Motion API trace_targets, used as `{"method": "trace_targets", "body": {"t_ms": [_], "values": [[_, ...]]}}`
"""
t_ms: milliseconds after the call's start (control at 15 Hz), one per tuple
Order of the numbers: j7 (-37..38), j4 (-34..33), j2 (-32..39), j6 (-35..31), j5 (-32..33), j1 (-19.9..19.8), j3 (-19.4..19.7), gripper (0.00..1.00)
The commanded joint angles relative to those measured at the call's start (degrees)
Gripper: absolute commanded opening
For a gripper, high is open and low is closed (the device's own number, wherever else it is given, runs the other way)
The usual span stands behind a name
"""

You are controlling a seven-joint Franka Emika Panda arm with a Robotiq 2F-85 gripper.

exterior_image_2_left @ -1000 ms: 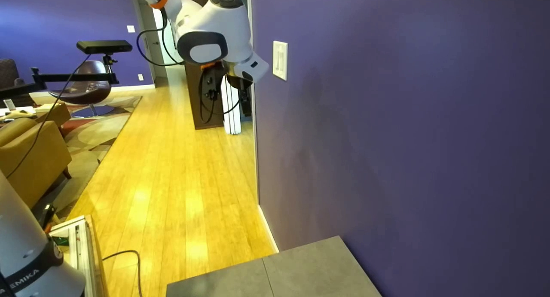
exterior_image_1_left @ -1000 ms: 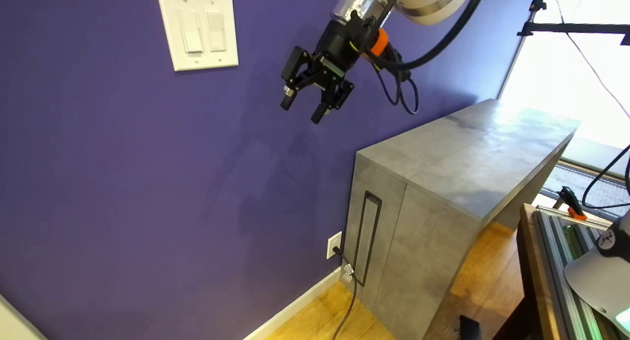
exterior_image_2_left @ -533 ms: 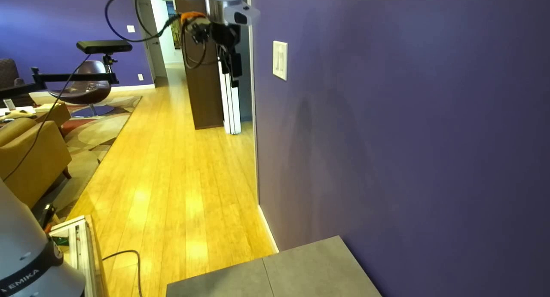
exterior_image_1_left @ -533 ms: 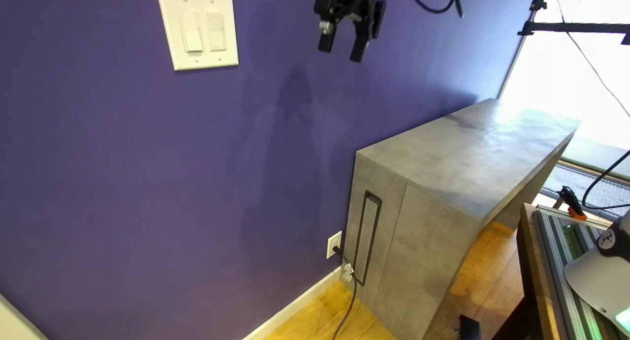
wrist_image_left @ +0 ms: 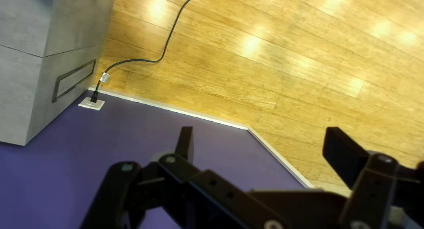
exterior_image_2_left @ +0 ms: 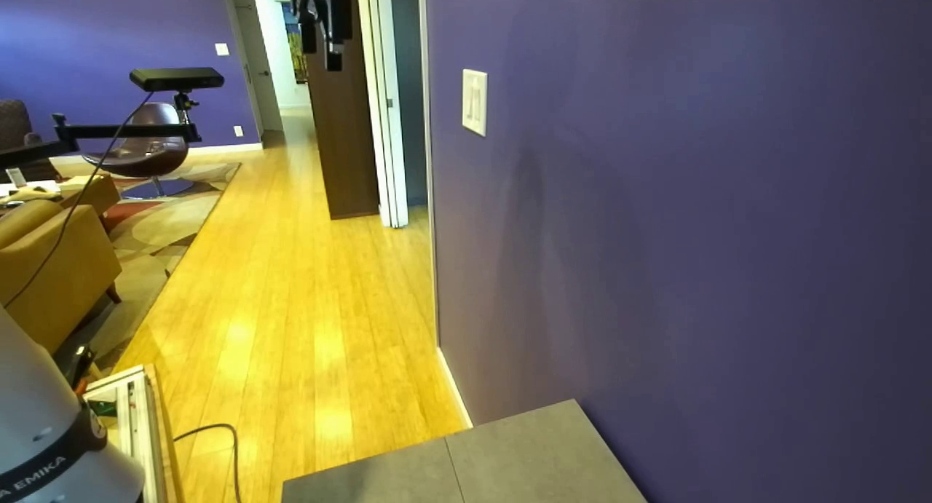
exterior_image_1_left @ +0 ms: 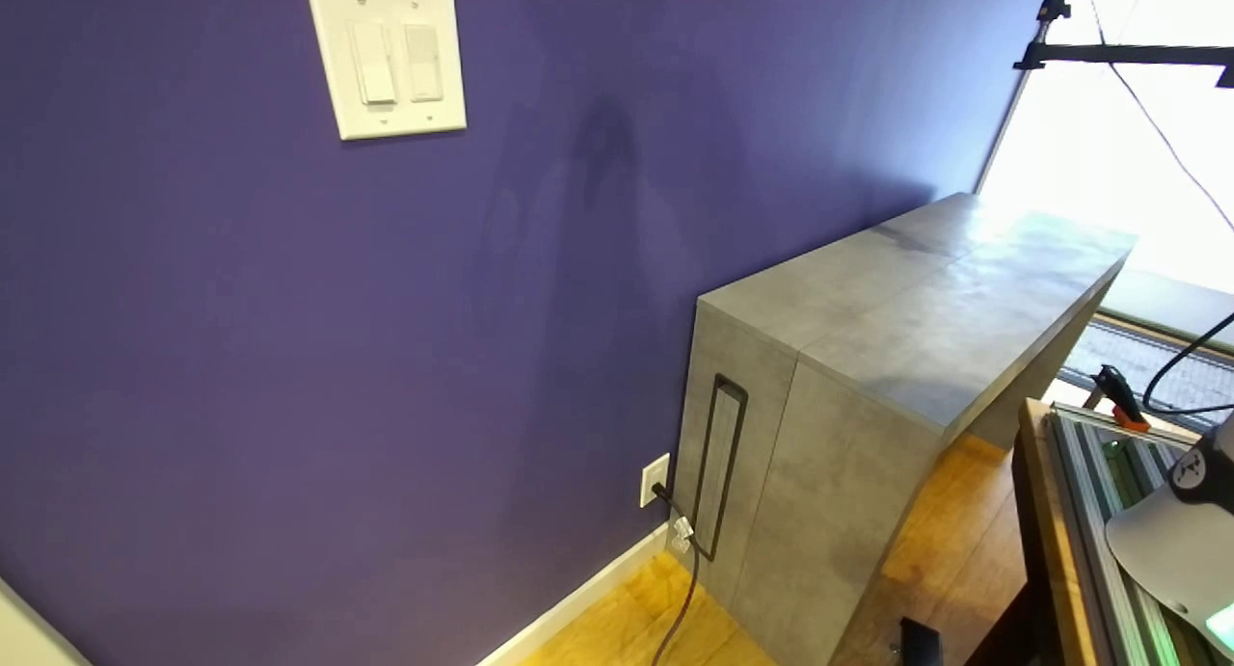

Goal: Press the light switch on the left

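Note:
The light switch (exterior_image_1_left: 373, 64) is the left white rocker paddle in a white double wall plate (exterior_image_1_left: 323, 59) high on the purple wall. Its lower end stands out from the plate. Its twin paddle (exterior_image_1_left: 424, 62) sits flatter beside it. The plate shows at a slant in an exterior view (exterior_image_2_left: 475, 127). My gripper (exterior_image_2_left: 322, 57) hangs at the top edge there, well apart from the wall plate. It is out of view in an exterior view. In the wrist view my gripper (wrist_image_left: 260, 128) has its fingers wide apart with nothing between them. The switch is out of the wrist view.
A grey cabinet (exterior_image_1_left: 819, 319) stands against the wall. A small outlet plate (exterior_image_1_left: 654, 480) with a plugged-in black cord (wrist_image_left: 164, 50) is low beside it. A black camera on a bar (exterior_image_2_left: 177, 78) stands left of the gripper. The wall ends at an edge near the switch plate.
My gripper has moved up and away from the wall and the switch plate, leaving an exterior view through its top. The paddles look the same.

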State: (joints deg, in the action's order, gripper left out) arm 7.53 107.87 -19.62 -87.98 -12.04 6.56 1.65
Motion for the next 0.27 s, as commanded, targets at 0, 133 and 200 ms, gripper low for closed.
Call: {"method": "trace_targets", "body": {"t_ms": [0,133,200], "values": [[-0.7,-0.2,0.2,0.3,-0.5,-1.9,-1.4,1.00],[-0.8,-0.2,0.7,0.3,-0.5,-1.9,-1.4,1.00],[-0.9,-0.2,0.8,0.3,-0.5,-1.9,-1.4,1.00]]}}
